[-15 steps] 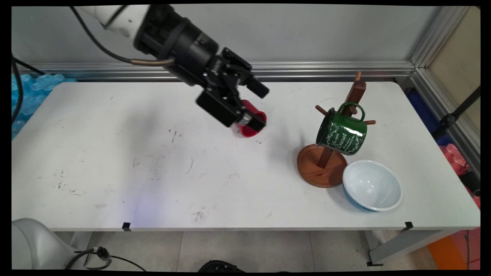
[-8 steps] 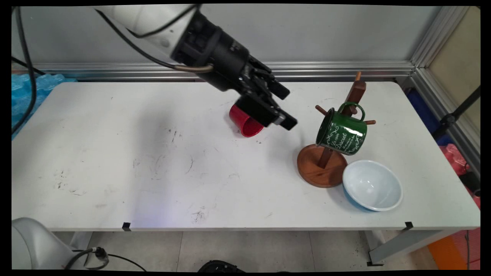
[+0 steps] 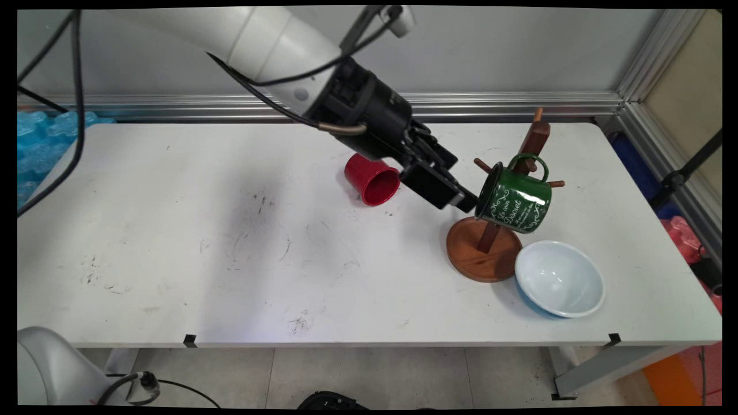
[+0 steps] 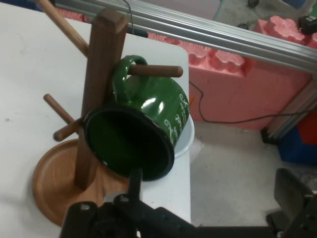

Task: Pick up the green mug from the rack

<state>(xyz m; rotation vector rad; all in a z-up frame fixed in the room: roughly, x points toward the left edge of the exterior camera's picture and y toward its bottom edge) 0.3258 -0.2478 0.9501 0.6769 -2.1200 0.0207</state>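
**Gripper at the lip of the hanging green mug**

I had the gripper (image 3: 461, 200) high above the table and angled toward the green mug (image 3: 514, 200), its tip just beside the mug's open rim. In the hand view the two fingers stood well apart, one rising close under the dark mouth of the mug, the other far off at the picture's right; nothing sat between them, so I held nothing.

The mug hung by its handle from a peg of the wooden mug tree (image 3: 533, 144), tilted with its mouth toward my hand, which is why I could look straight into it.

A red cup (image 3: 373, 179) lay on its side near the arm's black wrist, mouth toward the camera. The pale blue bowl (image 3: 559, 279) sat touching the tree's round base on the near side, close to the table's (image 3: 173, 230) right edge. Room there was tight; the table's left side lay open.
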